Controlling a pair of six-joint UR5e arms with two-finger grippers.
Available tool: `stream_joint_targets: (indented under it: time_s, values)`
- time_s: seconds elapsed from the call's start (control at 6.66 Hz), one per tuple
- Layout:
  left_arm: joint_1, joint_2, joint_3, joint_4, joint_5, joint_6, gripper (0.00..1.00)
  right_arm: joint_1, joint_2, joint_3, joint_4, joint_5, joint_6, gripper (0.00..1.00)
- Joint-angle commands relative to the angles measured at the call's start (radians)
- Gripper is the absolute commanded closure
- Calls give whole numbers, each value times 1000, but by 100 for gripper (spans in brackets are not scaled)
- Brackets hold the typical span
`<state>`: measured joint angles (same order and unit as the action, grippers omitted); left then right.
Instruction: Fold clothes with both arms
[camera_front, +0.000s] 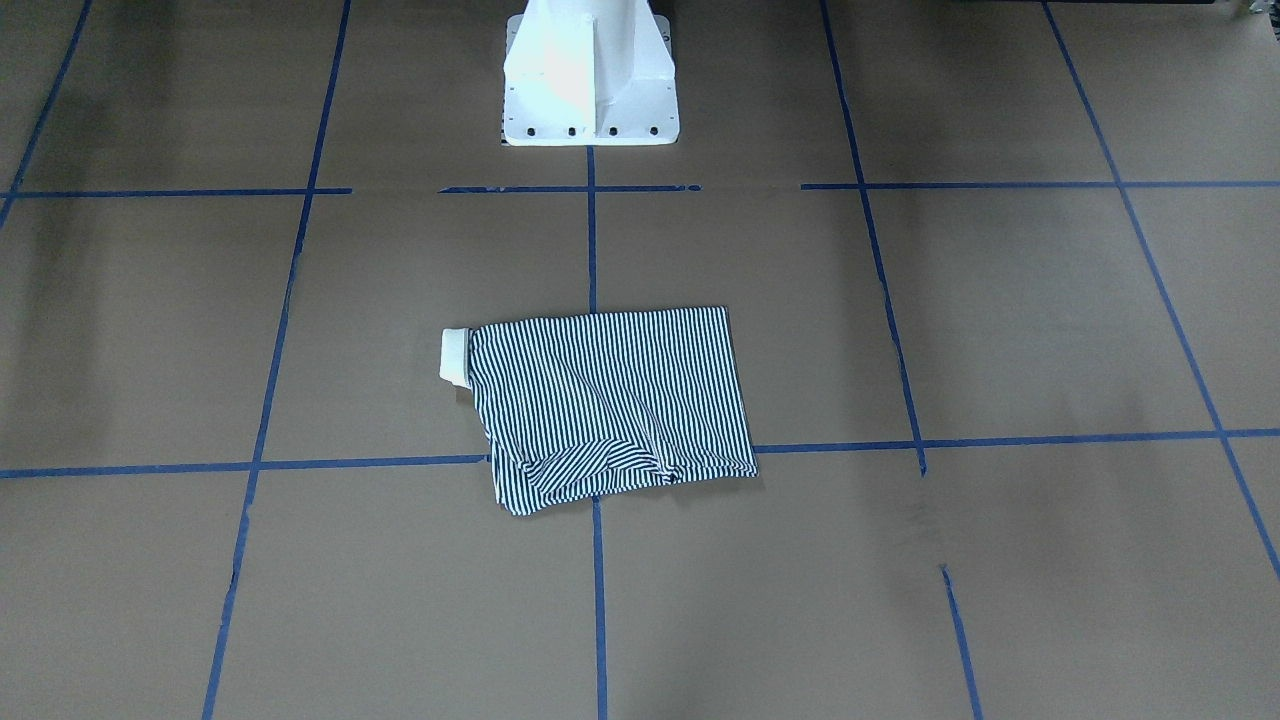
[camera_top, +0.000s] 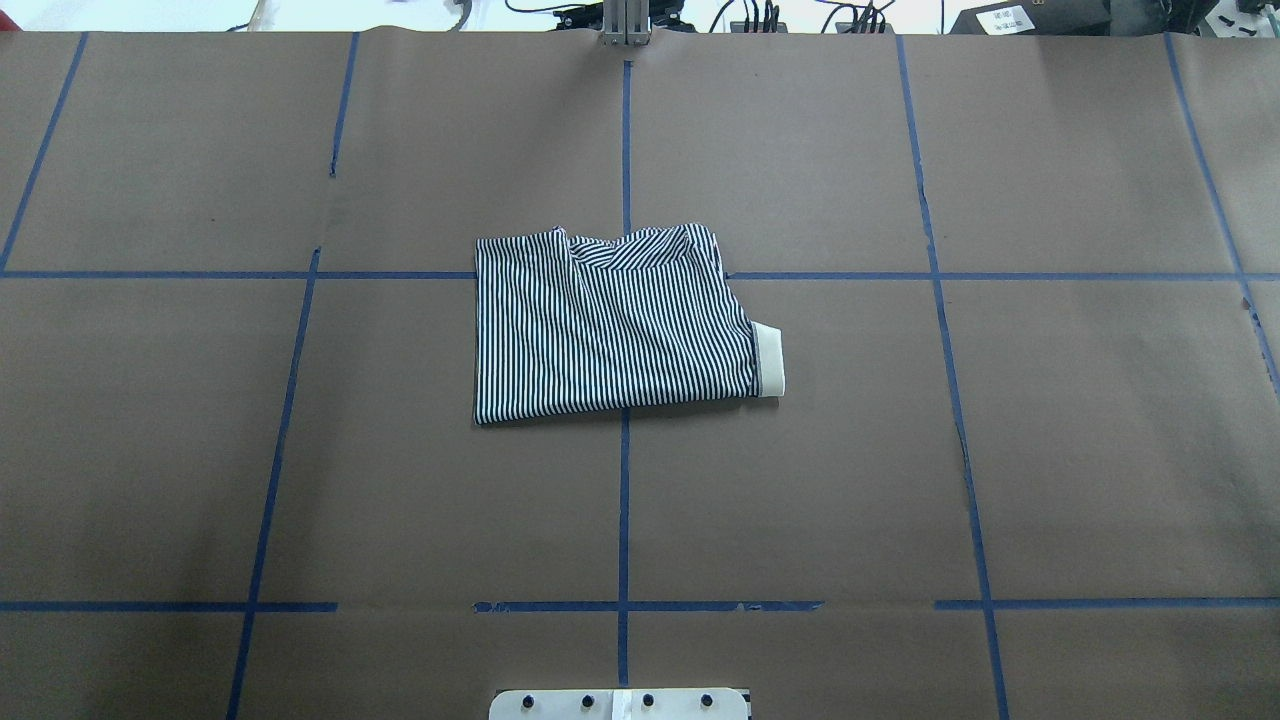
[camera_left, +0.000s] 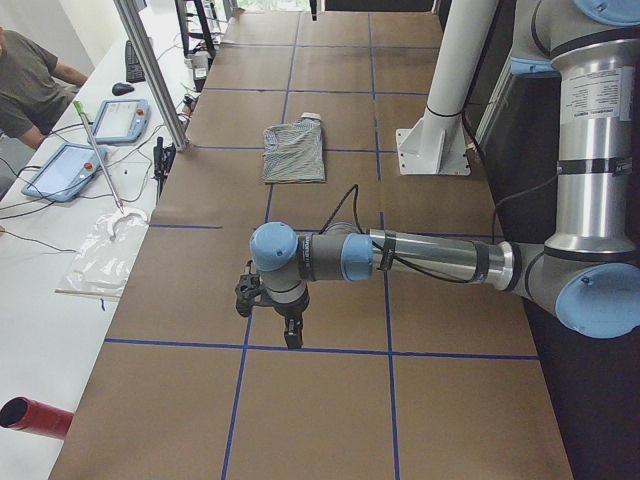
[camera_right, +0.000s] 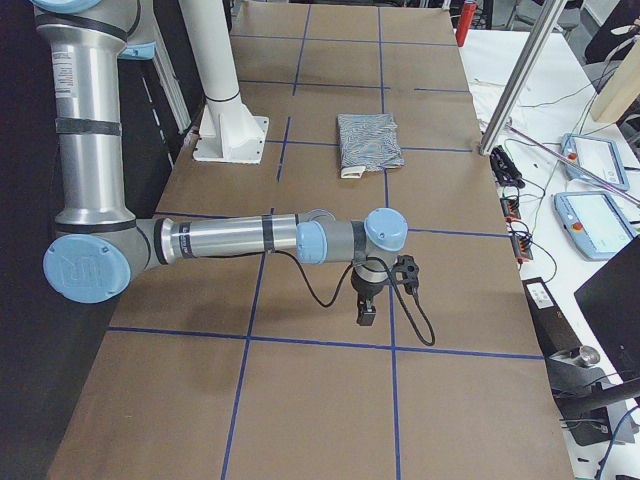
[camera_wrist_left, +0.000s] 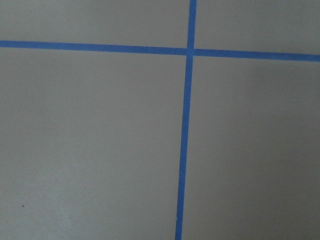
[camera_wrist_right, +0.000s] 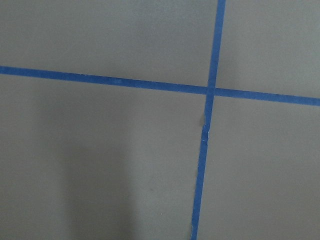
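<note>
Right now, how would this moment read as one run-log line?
shirt: folded rectangle, flat at table centre, collar poking out | left gripper: over bare table, off shirt, jaws unclear | right gripper: same | contact: none

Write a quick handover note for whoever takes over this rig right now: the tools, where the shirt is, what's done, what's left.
Left tool: over bare table toward its left end, nothing hanging from it; open or shut cannot be told.
Right tool: likewise toward the right end, clear of the shirt; cannot tell.
Shirt: mid-table, lying flat.
Done: folded into a compact rectangle, collar poking out on the robot's right.
To do: probably little; the far edge looks rumpled, so maybe smooth it or fold once more.
</note>
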<state>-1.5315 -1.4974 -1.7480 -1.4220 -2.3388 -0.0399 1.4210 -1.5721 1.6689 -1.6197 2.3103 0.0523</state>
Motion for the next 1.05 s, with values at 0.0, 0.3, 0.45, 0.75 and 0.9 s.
stream_joint_targets:
  time_s: [0.0,0.3,0.45,0.75,0.9]
  values:
    - [1,-3,-5,0,0,0,0,-10,-5,-2,1,3,7,0]
    - [2,-7,-8,0,0,0,0,-23,7,38,-8,-18,14,0]
    - [2,-13,-8,0,0,0,0,-24,12,40,-23,-44,12,0]
    - [4,-21,-8,0,-2,0,0,-22,14,37,-34,-46,14,0]
    - [4,-23,-17,0,-10,0,0,-24,12,31,-32,-46,14,0]
